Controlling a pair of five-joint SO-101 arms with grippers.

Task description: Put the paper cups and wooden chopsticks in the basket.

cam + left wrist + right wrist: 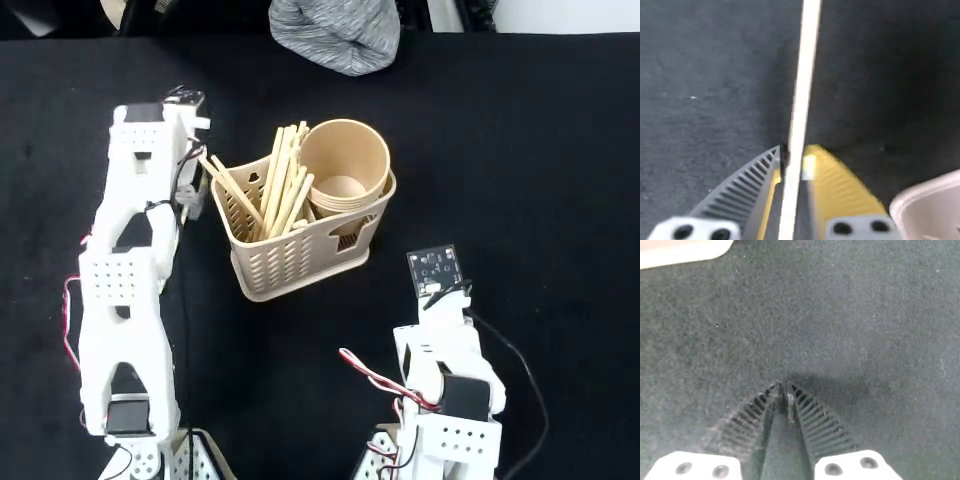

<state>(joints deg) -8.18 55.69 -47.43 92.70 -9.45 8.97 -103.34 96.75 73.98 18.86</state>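
White perforated arms (120, 285) trail red cables (366, 369); right end effector (784, 387) ribbed black.

One basket (290, 262); nested paper cups (345, 150), number unclear; several chopsticks (283, 185); one grey cloth (335, 35).

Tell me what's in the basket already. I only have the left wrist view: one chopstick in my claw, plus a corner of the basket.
Observer: In the high view, stacked paper cups fill the right side of the basket.
Operator: Where should the chopstick in my left claw go?
Observer: A bundle of chopsticks stands in the basket's left side, the side nearest your arm.
Operator: Where's the other arm?
Observer: The right claw is shut on nothing, over bare black table, apart from the basket.
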